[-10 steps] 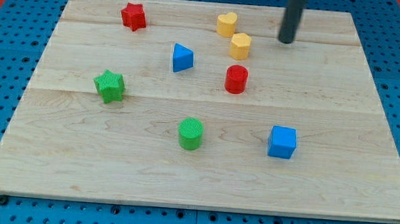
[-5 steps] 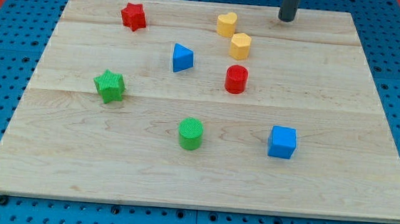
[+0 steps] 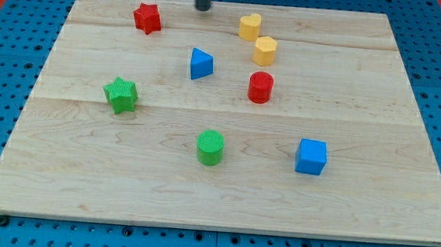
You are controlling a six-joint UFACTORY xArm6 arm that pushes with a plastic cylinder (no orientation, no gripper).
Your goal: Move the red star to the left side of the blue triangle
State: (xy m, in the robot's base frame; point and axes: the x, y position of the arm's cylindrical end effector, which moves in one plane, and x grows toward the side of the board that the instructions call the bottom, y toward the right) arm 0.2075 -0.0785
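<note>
The red star lies near the top left of the wooden board. The blue triangle lies below and to the right of it, well apart. My tip is at the board's top edge, to the right of the red star and above the blue triangle, touching neither.
A yellow heart-shaped block and a yellow hexagonal block sit at the top middle. A red cylinder is right of the triangle. A green star, a green cylinder and a blue cube lie lower down.
My tip has moved up to the board's top edge and then far to the left, from the top right to between the red star and the yellow blocks. No block has moved.
</note>
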